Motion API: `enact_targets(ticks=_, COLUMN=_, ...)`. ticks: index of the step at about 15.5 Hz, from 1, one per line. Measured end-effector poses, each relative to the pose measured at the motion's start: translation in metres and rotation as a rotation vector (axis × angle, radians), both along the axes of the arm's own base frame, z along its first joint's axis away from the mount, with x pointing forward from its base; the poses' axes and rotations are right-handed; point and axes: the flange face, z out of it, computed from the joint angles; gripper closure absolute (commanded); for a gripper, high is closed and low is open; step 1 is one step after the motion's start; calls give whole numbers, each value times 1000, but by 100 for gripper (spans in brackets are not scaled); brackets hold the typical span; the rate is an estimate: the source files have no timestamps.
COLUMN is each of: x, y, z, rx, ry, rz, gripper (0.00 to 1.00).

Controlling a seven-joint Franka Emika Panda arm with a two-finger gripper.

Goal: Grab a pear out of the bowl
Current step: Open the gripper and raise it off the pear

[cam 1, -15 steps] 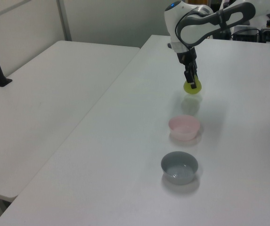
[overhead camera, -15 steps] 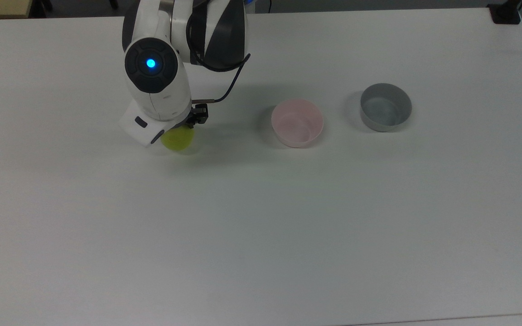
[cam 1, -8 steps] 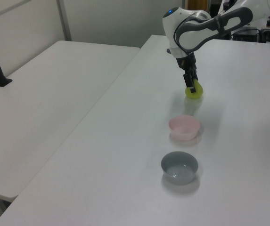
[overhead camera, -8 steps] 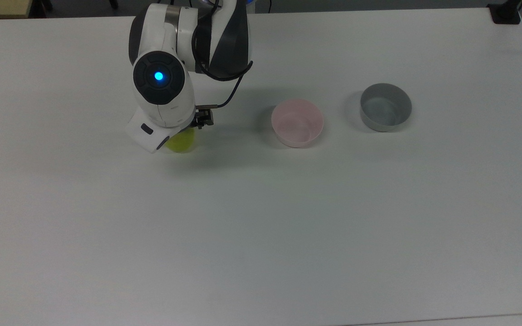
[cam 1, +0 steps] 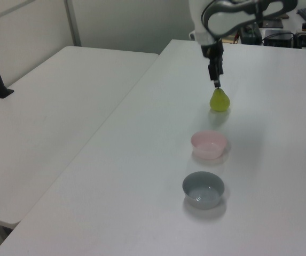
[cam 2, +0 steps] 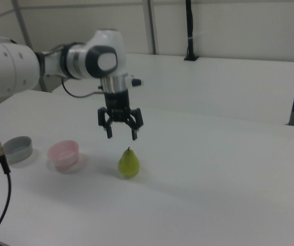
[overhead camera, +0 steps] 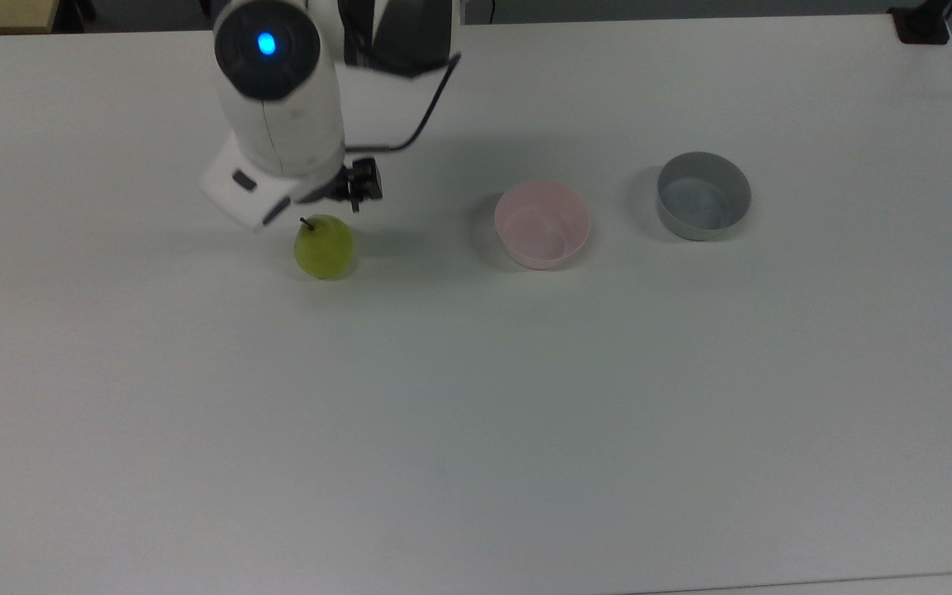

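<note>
Three things sit on the white table [overhead camera: 525, 430] in the top view, and we take the pale pink bowl [overhead camera: 542, 225] as our landmark. The pear [overhead camera: 324, 246] stands on the bare tabletop well to the top view's left of that bowl, stem up, outside any bowl. The grey bowl [overhead camera: 703, 196] lies on the pink bowl's other side, near it but apart. The gripper [overhead camera: 321, 207] hangs under the white wrist just beyond the pear's far edge; here the wrist hides its fingers, so we cannot judge the jaws from above.

In the left view, we see the pink bowl [cam 1: 209, 144] in the middle of a row: the grey bowl [cam 1: 203, 190] is nearer the camera, the pear [cam 1: 219, 100] farther away. The gripper [cam 1: 216, 79] points straight down over the pear, its tip just above the stem, not touching the fruit's body.

In the right view, the pear [cam 2: 129, 163] stands upright to the right view's right of the pink bowl [cam 2: 64, 154], with the grey bowl [cam 2: 18, 148] on the bowl's left. The gripper [cam 2: 121, 132] hovers above the pear with clear air between them. Its two dark fingers [cam 2: 135, 129] are spread wide apart and hold nothing.
</note>
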Motion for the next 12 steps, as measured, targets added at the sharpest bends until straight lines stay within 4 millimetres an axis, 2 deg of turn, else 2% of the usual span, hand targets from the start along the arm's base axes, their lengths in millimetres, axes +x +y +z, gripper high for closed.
enact_targets(ticks=2, x=-18, y=-2, z=51, rx=2, ry=-31, rz=-19, gripper=0)
enact_targets(ticks=4, x=-26, y=-5, z=76, rx=4, ry=-66, rz=-64, gripper=0)
enact_targets(ticks=9, x=-35, y=-31, z=96, rx=-1, ry=-105, rz=-166, gripper=0)
enact_targets(ticks=12, x=-40, y=-38, z=107, rx=-2, ry=-120, rz=-183, gripper=0)
